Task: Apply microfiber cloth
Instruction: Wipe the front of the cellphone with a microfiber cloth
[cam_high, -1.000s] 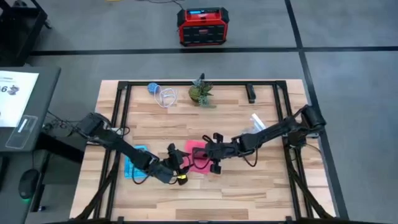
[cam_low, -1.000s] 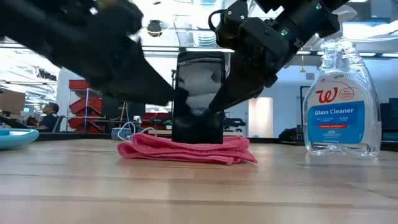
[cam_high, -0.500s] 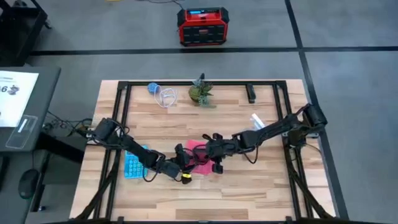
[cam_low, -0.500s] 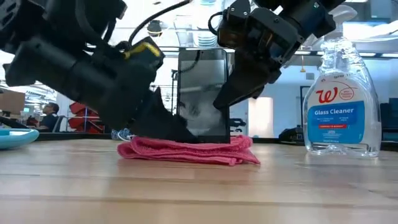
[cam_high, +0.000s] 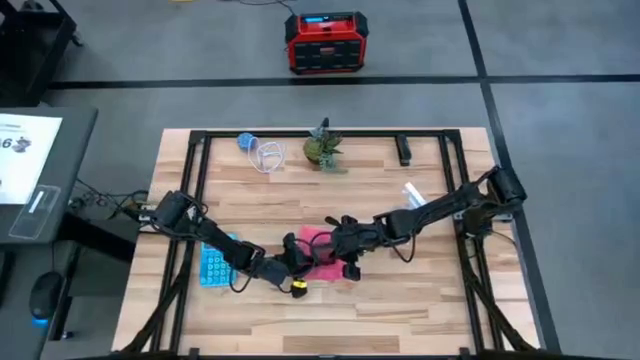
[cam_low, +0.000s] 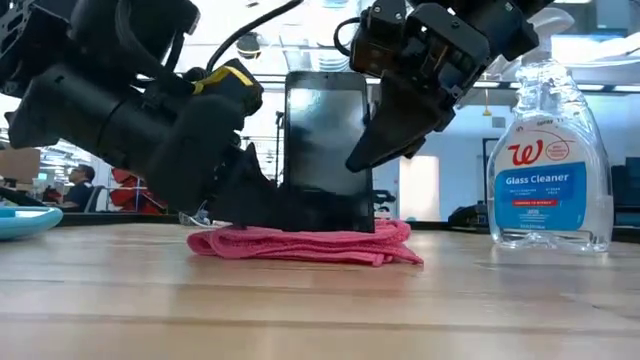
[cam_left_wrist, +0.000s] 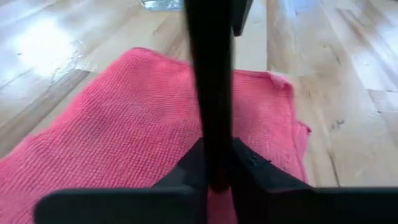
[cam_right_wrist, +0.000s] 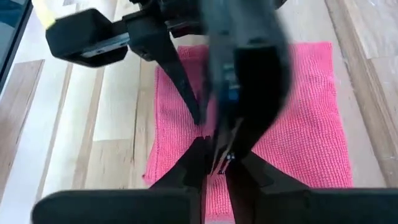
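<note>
Low view: the pink cloth (cam_low: 305, 243) lies flat w/ some folds on the wooden table (cam_low: 320, 310), about mid-table. A black phone (cam_low: 325, 150) stands upright on its short edge on top of the cloth, screen toward the camera. The left gripper (cam_low: 262, 200) comes in low and meets the phone near its bottom edge, just above the cloth. The right gripper (cam_low: 375, 150) comes from above and touches the phone's other side, higher up.

Left wrist view: the cloth (cam_left_wrist: 124, 130) fills most of the picture, and the phone (cam_left_wrist: 210, 87) shows edge-on as a thin dark bar. The two fingers (cam_left_wrist: 186, 174) are pressed close on both sides of its lower end, so the left claw is nearly closed and holds the phone.

Right wrist view: the fingers (cam_right_wrist: 186, 165) come almost together around the phone's edge (cam_right_wrist: 245, 74), w/ the cloth (cam_right_wrist: 298, 118) under it. The right claw also grips the phone, w/ only a thin gap.

High view: both grippers, left (cam_high: 300, 258) and right (cam_high: 335, 242), meet over the cloth (cam_high: 322, 257). A blue calculator (cam_high: 211, 264) lies near, under the left arm. A spray bottle (cam_low: 548, 150) stands well apart, on the right arm's side.
</note>
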